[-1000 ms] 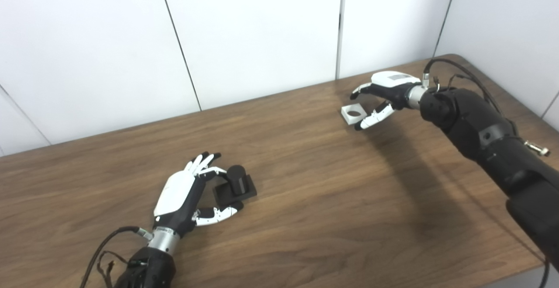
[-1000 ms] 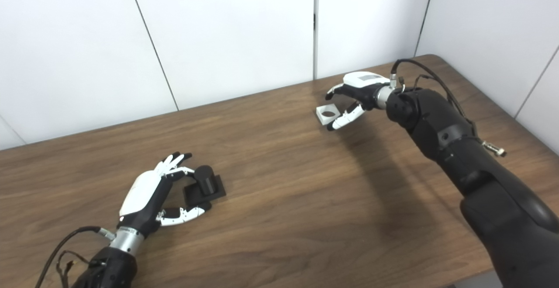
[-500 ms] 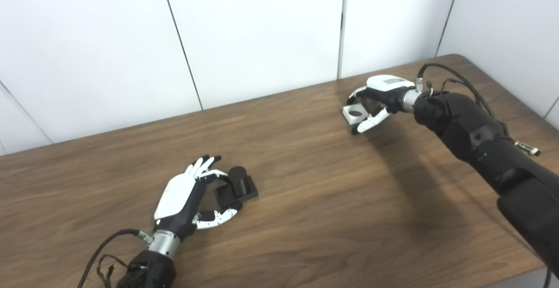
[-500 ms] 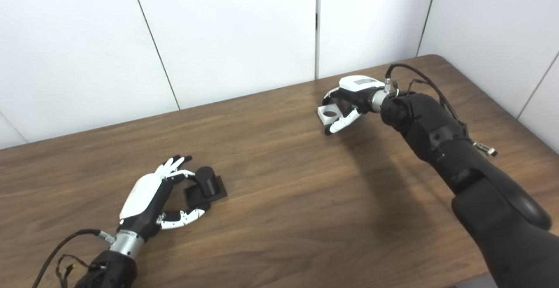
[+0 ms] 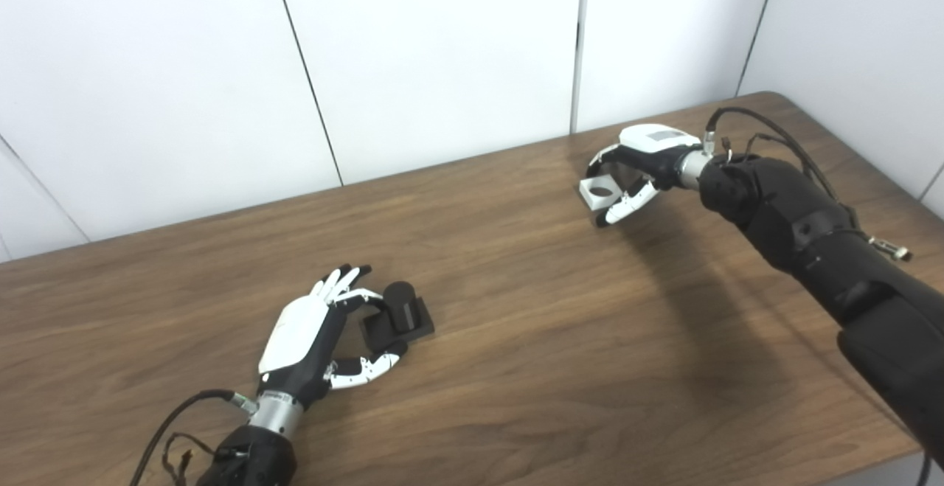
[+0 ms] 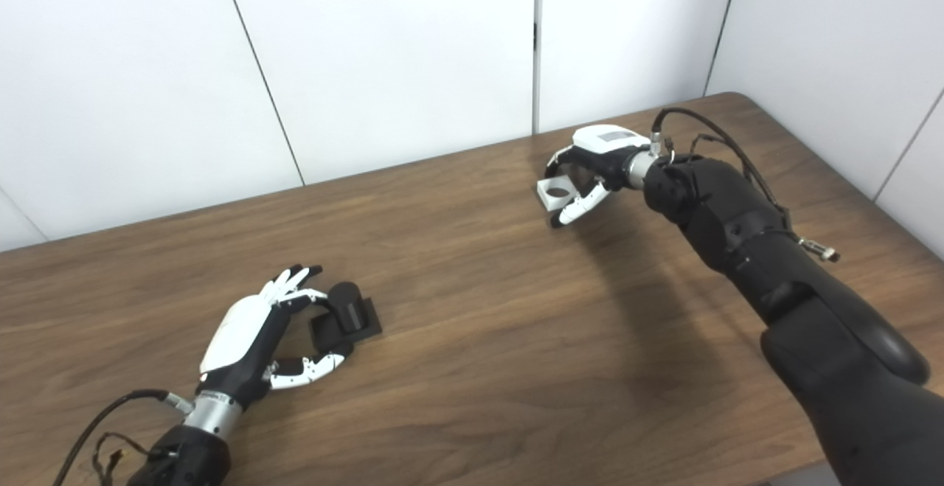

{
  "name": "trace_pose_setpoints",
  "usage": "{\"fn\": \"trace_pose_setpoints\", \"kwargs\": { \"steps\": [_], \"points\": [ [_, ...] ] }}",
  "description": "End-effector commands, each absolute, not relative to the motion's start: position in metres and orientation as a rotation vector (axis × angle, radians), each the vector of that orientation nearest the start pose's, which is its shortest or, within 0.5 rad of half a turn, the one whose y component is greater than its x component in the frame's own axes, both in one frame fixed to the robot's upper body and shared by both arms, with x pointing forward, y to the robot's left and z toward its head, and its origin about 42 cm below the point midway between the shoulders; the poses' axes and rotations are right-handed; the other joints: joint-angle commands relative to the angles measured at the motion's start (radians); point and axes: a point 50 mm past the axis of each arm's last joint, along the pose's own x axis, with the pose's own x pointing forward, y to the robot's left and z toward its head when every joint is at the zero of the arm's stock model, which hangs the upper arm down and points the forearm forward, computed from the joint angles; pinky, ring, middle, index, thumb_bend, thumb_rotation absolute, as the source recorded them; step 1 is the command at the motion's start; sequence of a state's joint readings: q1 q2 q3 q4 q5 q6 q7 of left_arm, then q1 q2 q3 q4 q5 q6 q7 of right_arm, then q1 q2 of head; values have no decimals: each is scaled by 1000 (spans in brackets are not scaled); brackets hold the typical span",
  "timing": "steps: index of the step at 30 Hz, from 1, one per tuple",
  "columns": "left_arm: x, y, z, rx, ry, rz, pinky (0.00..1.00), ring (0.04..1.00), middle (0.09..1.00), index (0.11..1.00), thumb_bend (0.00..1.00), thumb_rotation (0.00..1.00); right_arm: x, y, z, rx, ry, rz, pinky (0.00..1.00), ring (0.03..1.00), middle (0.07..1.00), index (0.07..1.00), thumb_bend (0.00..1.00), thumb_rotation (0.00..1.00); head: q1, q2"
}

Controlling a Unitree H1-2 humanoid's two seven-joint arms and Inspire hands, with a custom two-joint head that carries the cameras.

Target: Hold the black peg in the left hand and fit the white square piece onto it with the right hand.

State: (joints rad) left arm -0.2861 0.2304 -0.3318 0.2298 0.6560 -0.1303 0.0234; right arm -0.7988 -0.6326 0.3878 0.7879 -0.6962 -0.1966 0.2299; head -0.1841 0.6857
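Black peg [image 5: 399, 304] sits upright on its square black base, on the wood worktop [image 5: 516, 338], front-left area. Left robot hand [image 5: 313, 331] is right beside it on the left side, palm edge-on, fingers [image 5: 341, 279] spread and reaching past the far side of the peg, thumb [image 5: 366, 365] curled along the near side of the base. Index finger and thumb closed on the base; thumb tip is against the base corner. Peg not lifted, base flat on worktop. White square piece [image 6: 554, 192] w/ round hole in the middle is at the back-right of the worktop, well apart from the peg. Right robot hand [image 6: 590, 169] is around it: fingers arch over the far/top edge, thumb [image 6: 577, 208] runs along the near-right side. Looks like a loose cage around the piece rather than a firm pinch; contact on the far side is hidden by the fingers, so can't tell if it's actually gripped. Piece seems to rest on the worktop, no clear gap under it. Right forearm comes in from lower right, cables [image 5: 767, 128] looped at the wrist. White panel wall [image 5: 428, 58] behind the worktop.
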Motion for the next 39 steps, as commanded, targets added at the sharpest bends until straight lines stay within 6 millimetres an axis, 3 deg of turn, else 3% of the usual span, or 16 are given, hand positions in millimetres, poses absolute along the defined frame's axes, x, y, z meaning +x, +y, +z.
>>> {"fn": "trace_pose_setpoints", "kwargs": {
  "steps": [1,34,37,39],
  "points": [
    [361,204,114,997,-223,-344,1000,1000,953,630,793,306,514,-376,265,-1514,-7,316,850,885,885,779,718,438,1,1],
    [358,209,114,1004,-228,-353,1000,1000,954,626,796,315,510,-389,272,-1535,27,300,849,898,892,798,708,453,2,20],
    [358,209,114,1001,-229,-353,1000,1000,953,626,795,310,509,-389,272,-1528,10,298,844,891,886,787,711,439,2,22],
    [358,209,114,1000,-229,-353,1000,1000,953,625,796,313,508,-388,270,-1507,-16,295,834,877,871,738,704,374,3,22]
  ]
}}
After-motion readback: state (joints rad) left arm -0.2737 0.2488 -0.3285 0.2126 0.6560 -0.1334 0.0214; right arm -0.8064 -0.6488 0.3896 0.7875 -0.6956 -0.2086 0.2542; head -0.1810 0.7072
